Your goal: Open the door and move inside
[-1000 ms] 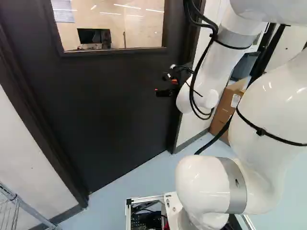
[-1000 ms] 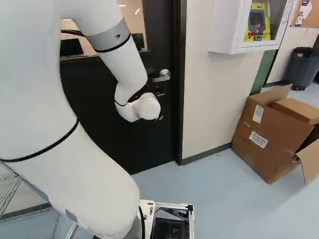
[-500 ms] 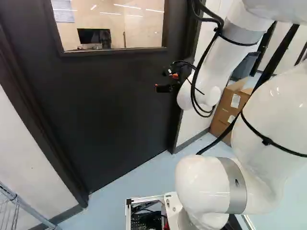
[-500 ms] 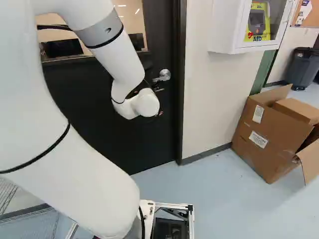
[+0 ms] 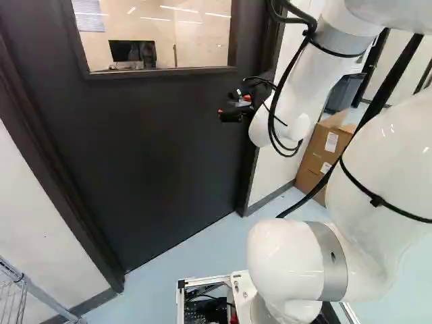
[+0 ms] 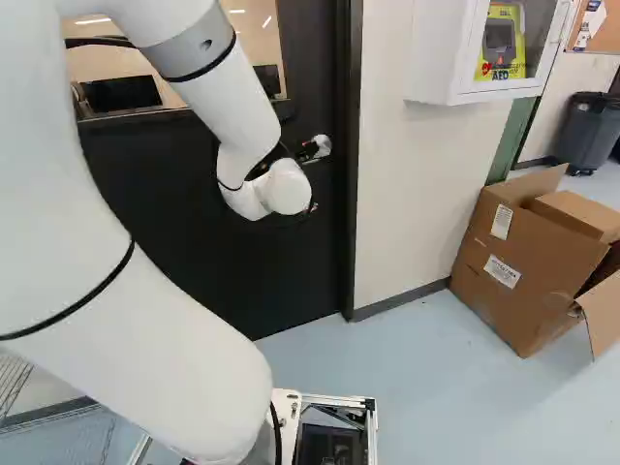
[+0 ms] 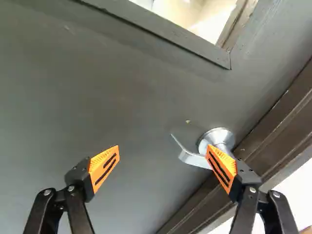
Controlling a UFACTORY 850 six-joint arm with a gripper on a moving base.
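The gripper (image 5: 229, 106) is raised slightly along with the white wrist (image 6: 288, 187); in the right base view, the door handle (image 6: 322, 145), more plainly seen before, is now partly covered by it.

This was an office or lab building, folks! A dark door (image 5: 162, 148) had a window (image 5: 196, 40), and through it sat a computer monitor (image 5: 123, 50)! Out here, a white wall cabinet (image 6: 433, 48) held a defibrillator (image 6: 499, 41), a pinboard (image 6: 603, 29) hung beyond, and there stood a grey bin (image 6: 588, 136), a cardboard box (image 6: 523, 271) and a wire rack (image 5: 13, 297)!
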